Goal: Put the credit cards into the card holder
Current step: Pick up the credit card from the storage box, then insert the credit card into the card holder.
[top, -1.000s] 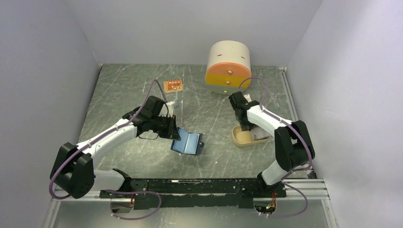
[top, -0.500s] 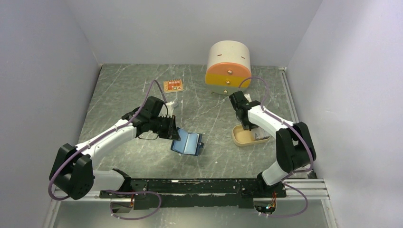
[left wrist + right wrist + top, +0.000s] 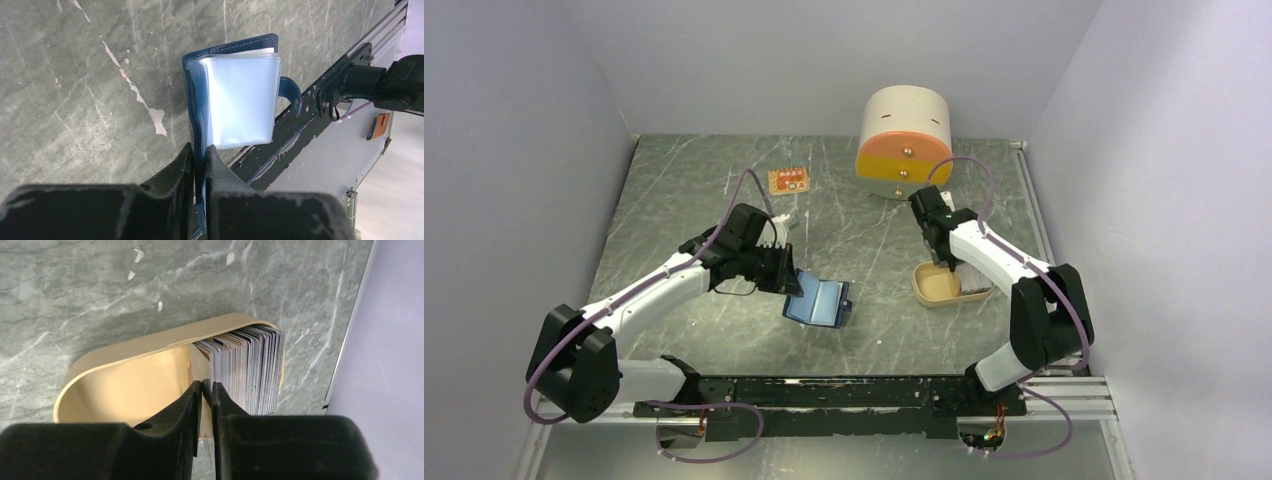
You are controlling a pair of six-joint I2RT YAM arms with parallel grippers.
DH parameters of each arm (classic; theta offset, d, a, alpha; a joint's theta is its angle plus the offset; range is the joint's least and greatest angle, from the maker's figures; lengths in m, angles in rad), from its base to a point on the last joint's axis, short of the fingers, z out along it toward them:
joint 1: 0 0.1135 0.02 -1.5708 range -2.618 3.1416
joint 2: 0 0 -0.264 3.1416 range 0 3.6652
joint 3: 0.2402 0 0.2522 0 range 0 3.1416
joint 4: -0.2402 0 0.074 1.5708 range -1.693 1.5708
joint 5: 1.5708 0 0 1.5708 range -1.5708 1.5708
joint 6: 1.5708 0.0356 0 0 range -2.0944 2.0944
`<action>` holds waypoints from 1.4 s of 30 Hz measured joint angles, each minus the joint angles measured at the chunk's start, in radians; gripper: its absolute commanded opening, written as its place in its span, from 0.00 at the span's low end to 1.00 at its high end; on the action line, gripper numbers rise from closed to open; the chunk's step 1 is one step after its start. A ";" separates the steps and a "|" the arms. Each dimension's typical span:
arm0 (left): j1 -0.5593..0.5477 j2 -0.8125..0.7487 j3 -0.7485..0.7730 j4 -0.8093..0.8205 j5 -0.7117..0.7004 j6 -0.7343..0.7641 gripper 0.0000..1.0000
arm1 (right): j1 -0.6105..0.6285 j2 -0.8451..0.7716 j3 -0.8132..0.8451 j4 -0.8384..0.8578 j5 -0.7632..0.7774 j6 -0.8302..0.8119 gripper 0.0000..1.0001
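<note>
- The credit cards (image 3: pixel 250 365) stand on edge, packed tight like a small file, with pale edges. They fill one end of a beige oval tray (image 3: pixel 125 352). The tray lies on the worktop (image 3: pixel 724 200) at about 3 o'clock from the card holder (image 3: pixel 819 302), well apart from it.
- The right gripper (image 3: pixel 206 386) has its fingers drawn narrow around the edge of the front card only. Here is the main danger, I think. The cards are thin and pressed together, so the neighbour card may cling and rise too. The pinched card may also slip out if the hold is too shallow.
- The tray looks light, so a pull that is not straight could drag it or tip it.
- The card holder is held open in the air near the middle of the worktop. It is dark blue outside, with clear pale-blue sleeves and a small snap tab at one edge.
- The left gripper (image 3: pixel 200 150) comes from 9 o'clock, its fingers closed tight on the cover. The sleeves look soft and flat. A card may catch at the sleeve mouth and bend, or push the holder away if this hold loosens.
- Further out, a cream-and-orange round drawer unit (image 3: pixel 906 145) stands at 12 o'clock from the tray. A small orange tag (image 3: pixel 789 180) lies at 11 o'clock from the holder.
</note>
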 measured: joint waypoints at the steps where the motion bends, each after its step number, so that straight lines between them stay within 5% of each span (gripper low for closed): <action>1: 0.000 0.000 0.000 0.000 0.000 0.000 0.09 | 0.000 -0.002 0.004 -0.002 -0.008 0.002 0.13; 11: 0.000 -0.002 -0.019 0.001 -0.003 -0.011 0.09 | 0.006 -0.047 0.049 -0.050 -0.091 0.031 0.00; 24: 0.000 -0.008 -0.135 0.166 0.015 -0.200 0.09 | 0.017 -0.238 0.128 -0.072 -0.290 0.075 0.00; 31: 0.000 0.027 -0.169 0.371 0.017 -0.338 0.09 | 0.069 -0.424 0.016 0.158 -0.545 0.260 0.00; 42: 0.000 0.146 -0.272 0.525 0.002 -0.457 0.14 | 0.339 -0.380 -0.283 0.602 -0.721 0.622 0.00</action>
